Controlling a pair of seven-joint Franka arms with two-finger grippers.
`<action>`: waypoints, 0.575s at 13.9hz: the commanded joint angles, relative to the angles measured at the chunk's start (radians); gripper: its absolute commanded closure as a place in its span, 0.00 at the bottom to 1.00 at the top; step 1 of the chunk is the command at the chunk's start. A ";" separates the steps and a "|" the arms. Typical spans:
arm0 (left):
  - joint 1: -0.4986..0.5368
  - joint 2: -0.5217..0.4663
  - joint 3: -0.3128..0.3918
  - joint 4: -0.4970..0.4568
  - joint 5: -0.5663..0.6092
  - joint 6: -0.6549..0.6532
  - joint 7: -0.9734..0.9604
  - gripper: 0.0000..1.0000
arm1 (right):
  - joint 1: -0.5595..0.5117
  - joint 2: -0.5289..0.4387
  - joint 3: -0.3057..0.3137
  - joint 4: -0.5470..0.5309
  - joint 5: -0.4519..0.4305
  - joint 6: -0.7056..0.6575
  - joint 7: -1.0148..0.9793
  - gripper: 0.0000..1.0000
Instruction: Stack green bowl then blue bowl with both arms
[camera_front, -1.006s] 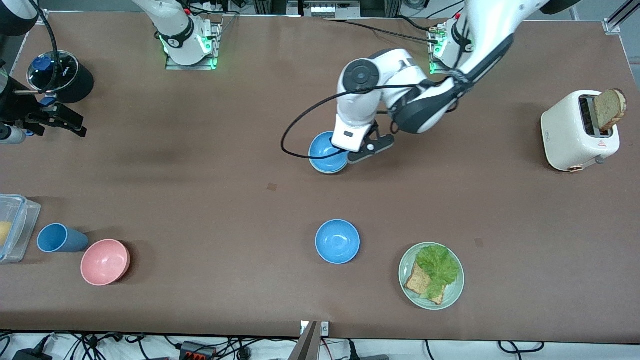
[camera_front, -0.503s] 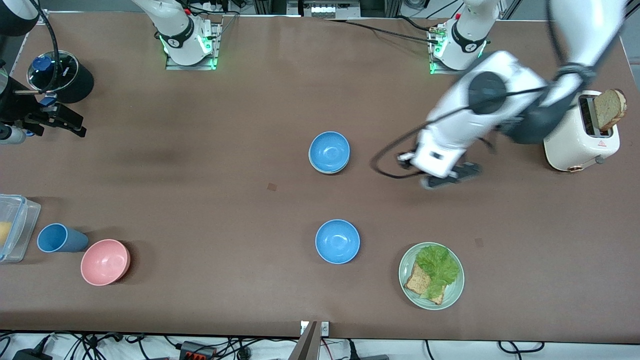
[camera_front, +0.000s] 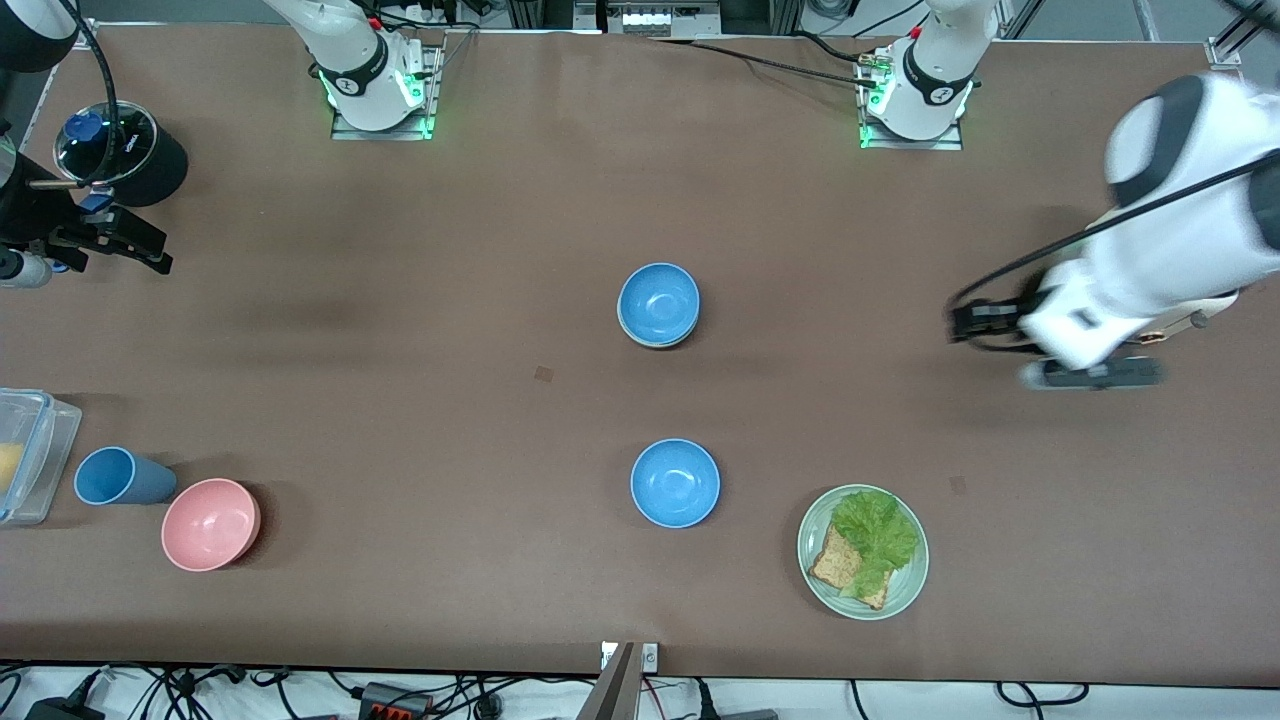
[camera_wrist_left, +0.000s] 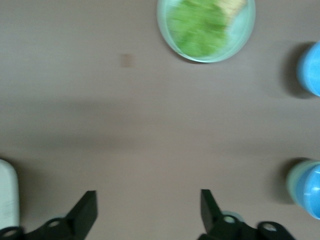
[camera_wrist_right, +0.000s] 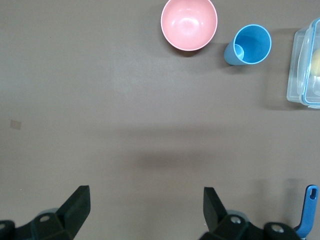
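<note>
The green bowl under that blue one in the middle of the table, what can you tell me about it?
Only a thin, pale mint rim of the green bowl shows, peeking out beneath the blue bowl nested in it. It looks smooth and plain, maybe plastic, and sits upright on the brown table, farther from the front camera than the other blue bowl. In the left wrist view its green edge shows beside the blue. Neither hand touches it.
</note>
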 joint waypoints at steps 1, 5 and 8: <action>-0.253 -0.132 0.370 -0.029 -0.053 -0.079 0.060 0.00 | -0.007 -0.028 0.012 -0.021 -0.016 0.000 -0.013 0.00; -0.416 -0.172 0.556 -0.014 -0.066 -0.170 0.160 0.00 | -0.007 -0.029 0.012 -0.021 -0.016 -0.001 -0.011 0.00; -0.424 -0.168 0.536 -0.014 -0.086 -0.141 0.159 0.00 | -0.007 -0.031 0.012 -0.022 -0.016 -0.003 -0.011 0.00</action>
